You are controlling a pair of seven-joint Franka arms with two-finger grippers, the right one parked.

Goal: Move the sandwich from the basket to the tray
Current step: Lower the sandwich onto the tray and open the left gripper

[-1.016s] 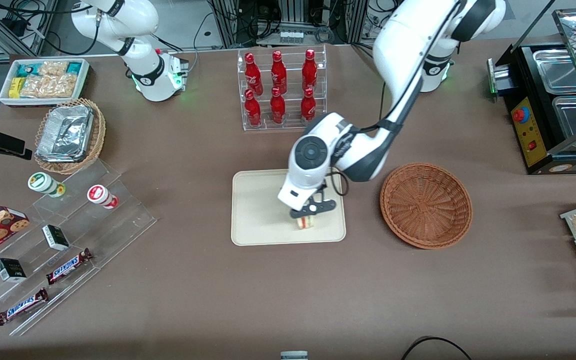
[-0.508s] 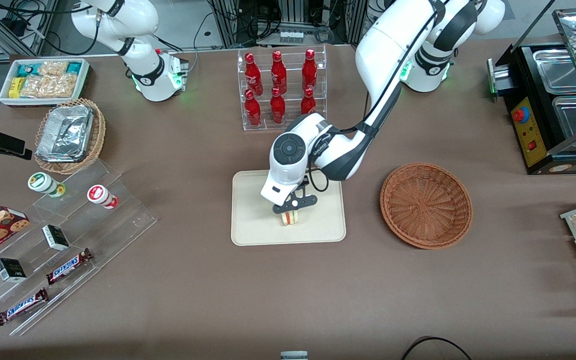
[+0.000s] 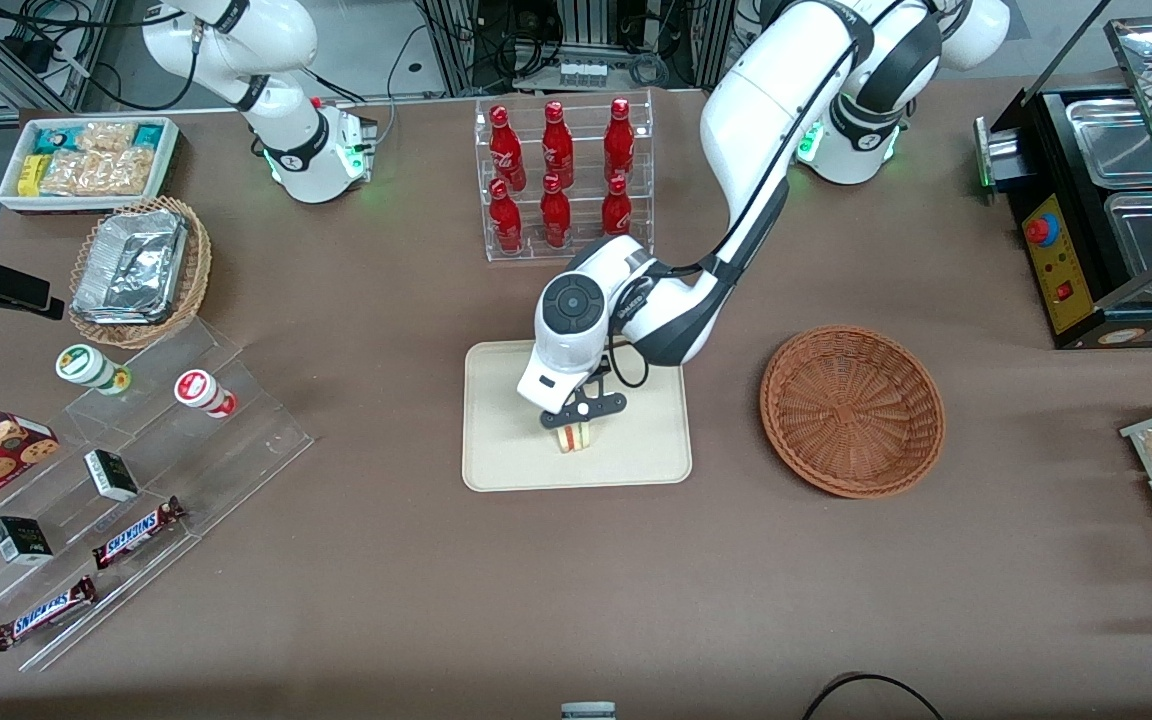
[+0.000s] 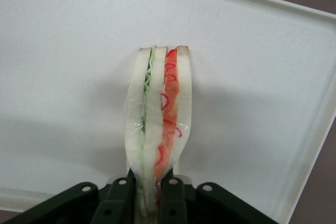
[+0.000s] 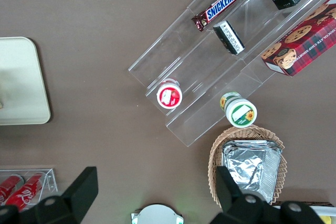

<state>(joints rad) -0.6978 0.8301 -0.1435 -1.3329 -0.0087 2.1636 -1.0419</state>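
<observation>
Gripper (image 3: 578, 420) sits low over the middle of your tray (image 3: 496, 470), and it's clamped tight on the sandwich (image 3: 576, 436), fingers (image 4: 122, 195) pinching the wedge from both bread sides. Look at your wrist camera: the sandwich (image 4: 159, 124) stands on edge, green filling layer on one side, red-orange on the other, its free end pointing out over the cream tray surface (image 4: 63, 77). You can't quite tell whether the wedge is touching the tray or hanging just above it. Your basket (image 3: 851, 410) lies beside the tray, toward the working arm's end of the table, with only bare wicker showing inside it. Farther from the front camera than the tray, the clear rack of red bottles (image 3: 561, 175) stands just past the arm's wrist.
</observation>
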